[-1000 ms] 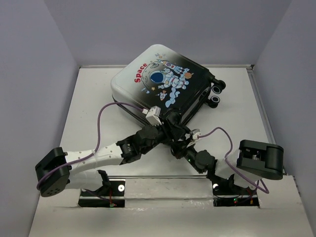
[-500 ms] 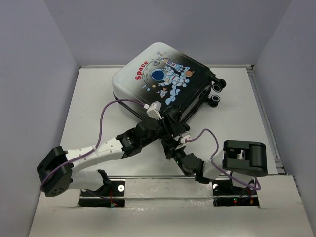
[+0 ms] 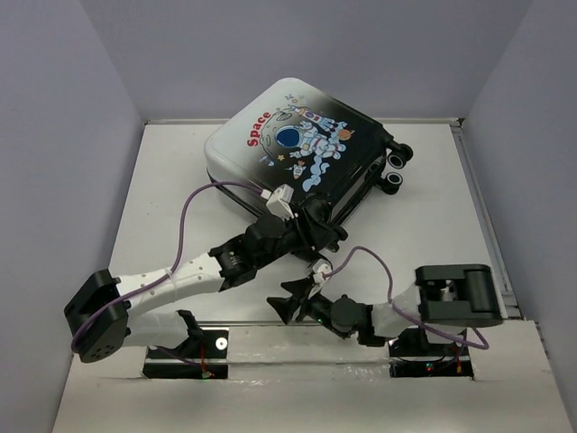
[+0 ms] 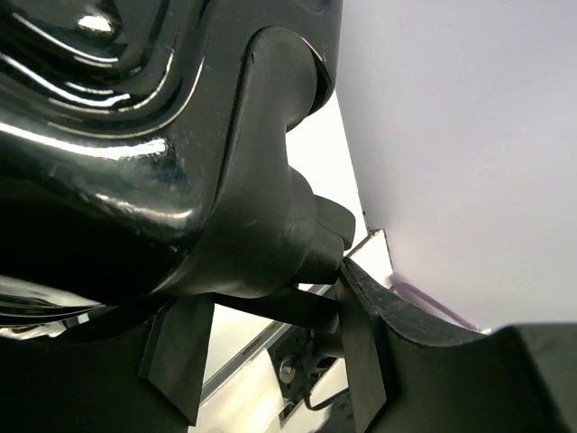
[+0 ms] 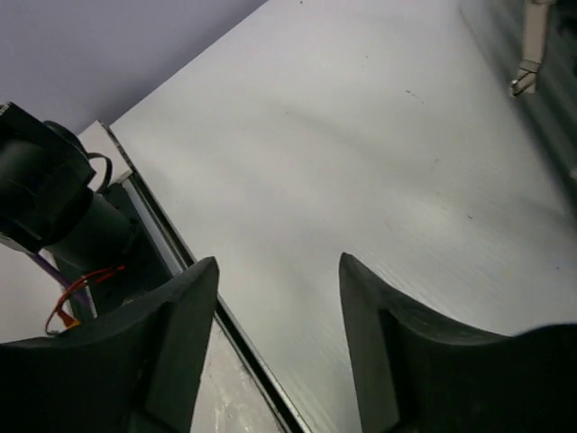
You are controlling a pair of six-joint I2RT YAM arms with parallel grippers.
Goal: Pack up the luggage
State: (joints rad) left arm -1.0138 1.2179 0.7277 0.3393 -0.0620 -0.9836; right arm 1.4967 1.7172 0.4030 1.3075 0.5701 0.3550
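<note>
1. While the luggage [image 3: 297,144] lies print-side up at the far middle of the surface [image 3: 171,189], its wheels [image 3: 397,169] turned to the right, the left pincer [image 3: 315,227] sits at the case's near corner.
2. Seen from the left wrist, the fingers [image 4: 176,356] stand apart on either side of a glossy black moulded fitting [image 4: 270,207] on the shell. Whether they squeeze it or only bracket it cannot be told.
3. From overhead the two shell halves look brought together. Whether the seam is fastened is hidden by the arm.
4. The step in hand appears to be working that near edge to close the case up. Done well, the left pincer would stay square to the seam and bear on the fitting rather than on the curved, slick shell, where the fingers would likely skid.
5. A hard case on wheels may pivot or slide under a sideways push, so pressure is best kept gentle and directed down into the surface.
6. The right pincer [image 3: 283,304] hangs low near the arm bases, well apart from the case. Its jaws are spread with nothing between them, and only bare surface lies beneath. It is well placed to come in and steady the shell.
7. A purple cable [image 3: 194,203] loops from the left arm close by the case's near-left edge and could snag on it.
8. A metal mounting strip [image 3: 297,338] runs along the near edge beside the bases.
</note>
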